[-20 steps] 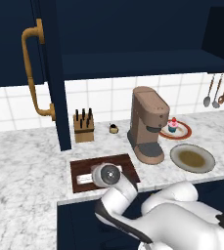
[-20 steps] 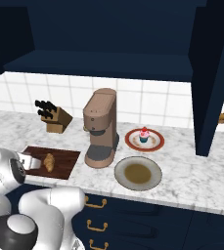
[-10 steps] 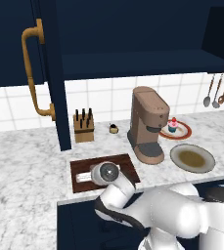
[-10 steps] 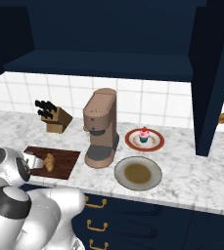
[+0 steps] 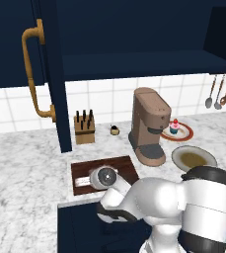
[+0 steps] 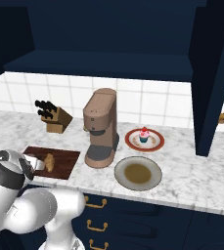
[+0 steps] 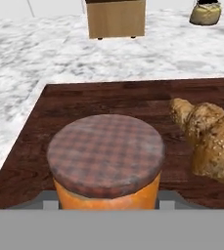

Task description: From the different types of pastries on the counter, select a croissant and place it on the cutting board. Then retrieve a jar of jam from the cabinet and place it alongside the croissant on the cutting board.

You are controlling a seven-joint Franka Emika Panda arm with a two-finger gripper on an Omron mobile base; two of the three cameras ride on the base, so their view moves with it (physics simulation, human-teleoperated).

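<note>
Jar (image 7: 106, 163) stays clamped in the gripper (image 7: 106, 205), low over the board (image 7: 99, 105) beside the croissant (image 7: 209, 136). Arm has folded lower since a second ago; release remains outstanding.

Board (image 7: 108, 102) bare behind the jar (image 7: 106, 161) — croissant (image 7: 213, 141) crowds its right, knife block (image 7: 116, 17) stands beyond on the counter (image 7: 30, 53).

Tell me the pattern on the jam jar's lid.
The jar of jam has a brown checked, gingham-like lid, clearest in the hand view.
</note>
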